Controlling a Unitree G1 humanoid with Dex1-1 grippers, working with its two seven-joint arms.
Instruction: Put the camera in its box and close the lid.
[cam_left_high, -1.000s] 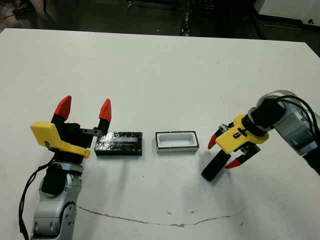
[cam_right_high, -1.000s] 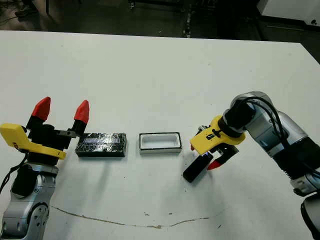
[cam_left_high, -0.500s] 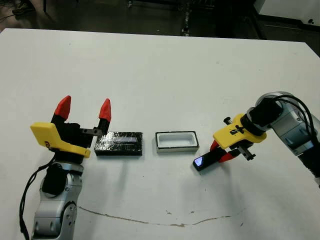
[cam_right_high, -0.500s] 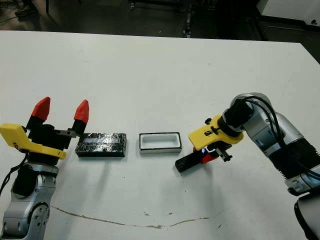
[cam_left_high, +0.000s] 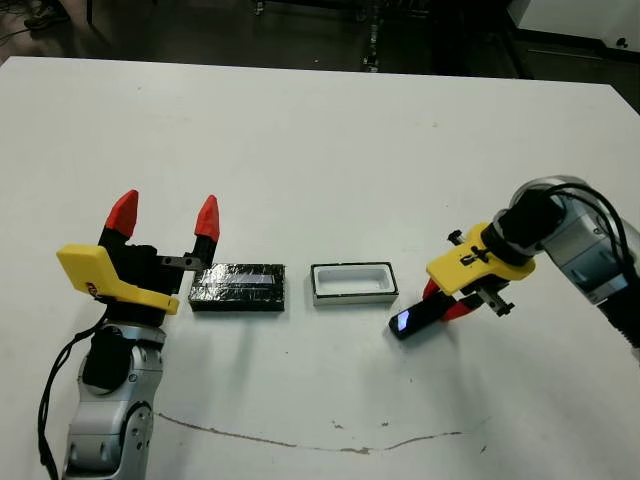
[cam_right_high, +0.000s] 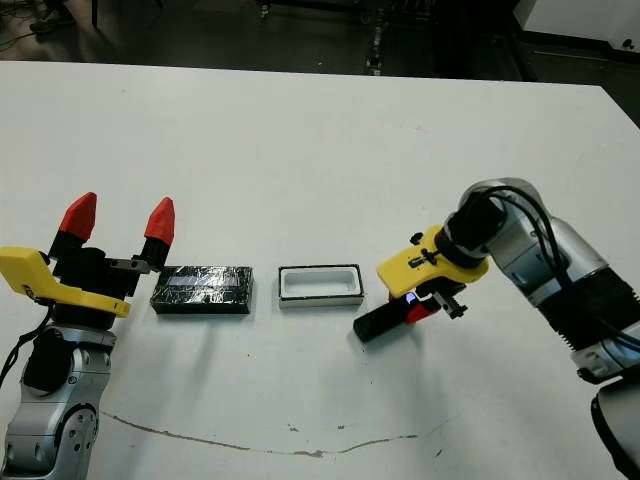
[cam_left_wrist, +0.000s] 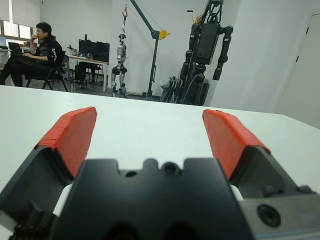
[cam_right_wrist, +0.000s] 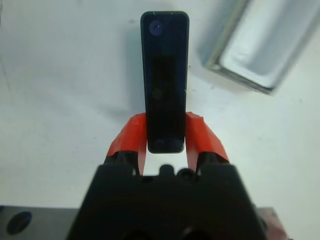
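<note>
Left eye view: right end effector (cam_left_high: 440, 303) now pinches the camera (cam_left_high: 413, 319).

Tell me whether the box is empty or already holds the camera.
Empty. The box shows only its white inside, and the camera is outside it, clamped in the right claw beside the box.

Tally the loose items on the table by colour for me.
Black: 2, the lid and the camera held in the right gripper.
White: 1, the box.
Total: 3.
</note>
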